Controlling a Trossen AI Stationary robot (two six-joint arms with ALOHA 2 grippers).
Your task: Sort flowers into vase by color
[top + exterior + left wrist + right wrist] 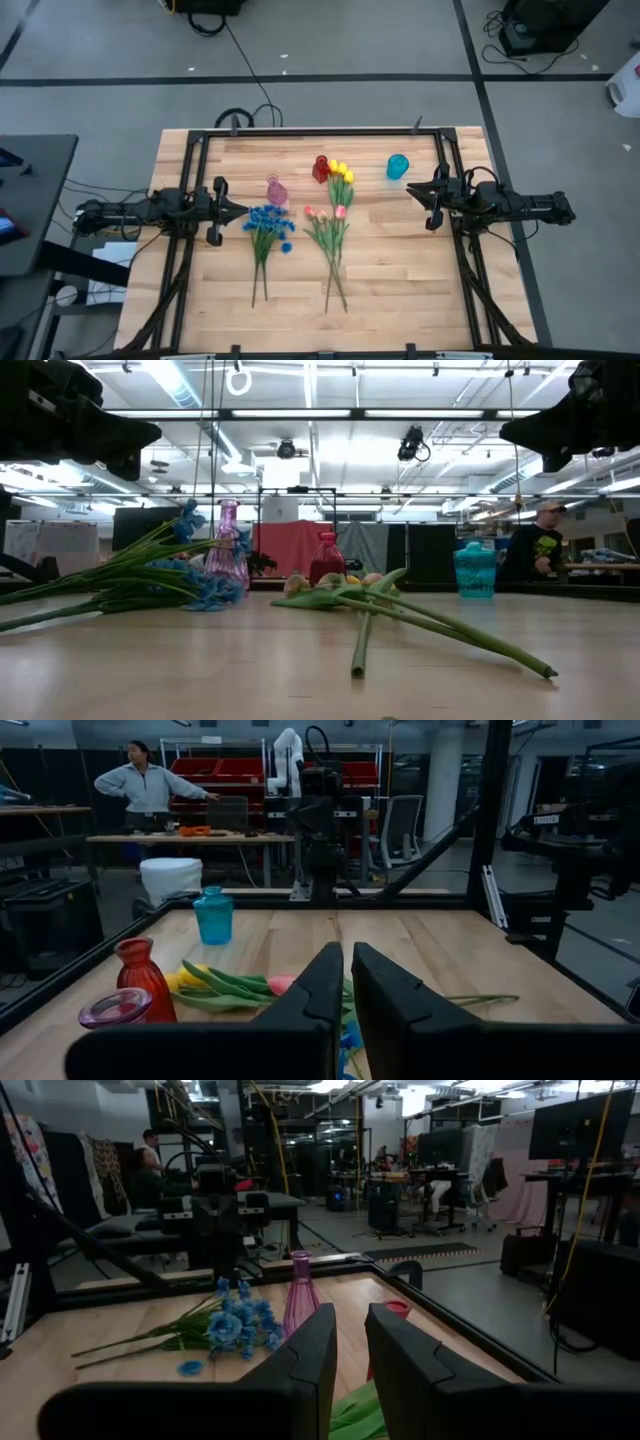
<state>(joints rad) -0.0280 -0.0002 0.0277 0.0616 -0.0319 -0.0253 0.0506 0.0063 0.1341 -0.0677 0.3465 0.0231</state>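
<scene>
High view: stems of the blue bunch (266, 228) and the tulips (333, 228) lie flat mid-table, blossoms toward the far edge; pink heads (322, 213) sit nearer than yellow ones (342, 173). Farther back stand the pink vase (276, 190), red vase (320, 168) and teal vase (397, 166), all without flowers. Left gripper (238, 211) hovers beside the blue bunch, jaws nearly closed, holding nothing; right gripper (413, 188) near the teal vase, narrow gap, also holding nothing.
</scene>
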